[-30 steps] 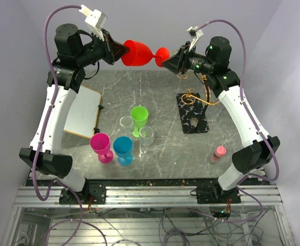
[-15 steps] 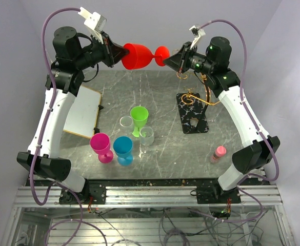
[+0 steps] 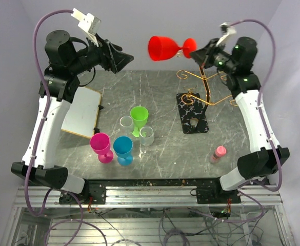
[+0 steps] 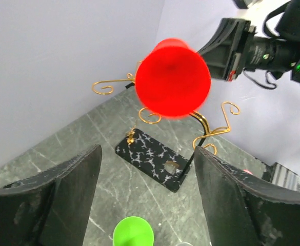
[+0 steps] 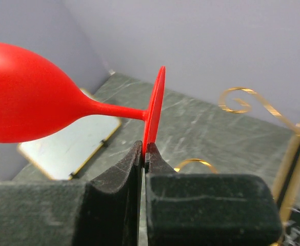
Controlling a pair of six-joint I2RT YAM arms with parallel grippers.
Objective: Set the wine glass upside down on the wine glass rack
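Observation:
A red wine glass (image 3: 166,47) hangs sideways in the air above the back of the table, bowl to the left. My right gripper (image 3: 197,51) is shut on the rim of its round foot (image 5: 154,110), the stem running off to the bowl (image 5: 24,100). The gold wire wine glass rack (image 3: 207,87) stands on its black marbled base (image 3: 192,113) just below and right of the glass. My left gripper (image 3: 124,57) is open and apart from the glass, which faces it bowl first (image 4: 173,83). Nothing lies between the left fingers (image 4: 73,192).
On the table stand a green glass (image 3: 139,120), a pink glass (image 3: 102,147), a blue glass (image 3: 123,150) and two clear cups (image 3: 146,135). A white board with a gold frame (image 3: 82,111) lies at the left, a small pink bottle (image 3: 218,153) at the right.
My left gripper has let go of the bowl and drawn back to the left. The right gripper has carried the glass by its foot to the right, over the rack.

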